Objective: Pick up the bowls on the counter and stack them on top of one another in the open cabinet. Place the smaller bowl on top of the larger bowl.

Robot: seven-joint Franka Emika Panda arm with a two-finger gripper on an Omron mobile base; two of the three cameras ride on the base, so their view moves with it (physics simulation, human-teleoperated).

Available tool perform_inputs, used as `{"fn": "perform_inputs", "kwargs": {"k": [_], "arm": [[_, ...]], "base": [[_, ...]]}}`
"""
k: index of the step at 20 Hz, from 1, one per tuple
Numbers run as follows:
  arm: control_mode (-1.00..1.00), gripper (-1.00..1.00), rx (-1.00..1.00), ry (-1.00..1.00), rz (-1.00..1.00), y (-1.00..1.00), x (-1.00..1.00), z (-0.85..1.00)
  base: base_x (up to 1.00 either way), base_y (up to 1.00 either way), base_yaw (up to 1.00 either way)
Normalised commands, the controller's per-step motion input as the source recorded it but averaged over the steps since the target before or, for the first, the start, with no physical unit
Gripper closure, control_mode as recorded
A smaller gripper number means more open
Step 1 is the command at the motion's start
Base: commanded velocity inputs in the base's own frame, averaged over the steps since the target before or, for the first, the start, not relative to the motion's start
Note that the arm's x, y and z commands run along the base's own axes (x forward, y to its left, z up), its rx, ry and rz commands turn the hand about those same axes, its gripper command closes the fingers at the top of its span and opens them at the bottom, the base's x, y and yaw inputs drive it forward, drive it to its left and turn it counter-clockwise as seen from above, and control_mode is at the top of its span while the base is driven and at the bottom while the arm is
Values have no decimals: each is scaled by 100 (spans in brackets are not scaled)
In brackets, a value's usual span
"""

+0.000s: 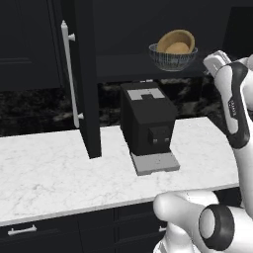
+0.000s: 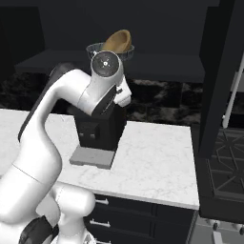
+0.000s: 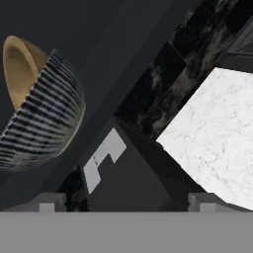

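Note:
The larger bowl point(image 1: 173, 59), dark grey-blue with fine stripes, stands on the shelf of the open cabinet point(image 1: 123, 67). The smaller bowl point(image 1: 176, 42), tan, rests tilted inside it. Both also appear in the right base view, tan bowl point(image 2: 117, 42) over the striped one point(image 2: 94, 49). In the hand view the striped bowl point(image 3: 47, 121) and the tan bowl point(image 3: 17, 69) lie at the upper left. My gripper point(image 3: 127, 202) is open, with nothing between its fingertips, and stands apart from the bowls, to their right, at shelf height.
A black coffee machine point(image 1: 147, 121) stands on the white marble counter point(image 1: 54, 173) right under the shelf. The open cabinet door point(image 1: 85, 79) with its pale bar handle point(image 1: 69, 74) hangs at the left. A stove point(image 2: 224, 157) sits at the counter's right end.

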Motion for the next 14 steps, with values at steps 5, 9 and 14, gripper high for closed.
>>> {"fn": "perform_inputs", "kwargs": {"k": [5,9,14], "arm": [[-100,-100,-6,-1,0,70,-100,-100],[-100,-100,-5,2,5,69,-100,-100],[-100,-100,-9,-7,6,13,-52,-36]], "base": [[0,0,0],[0,0,0],[0,0,0]]}}
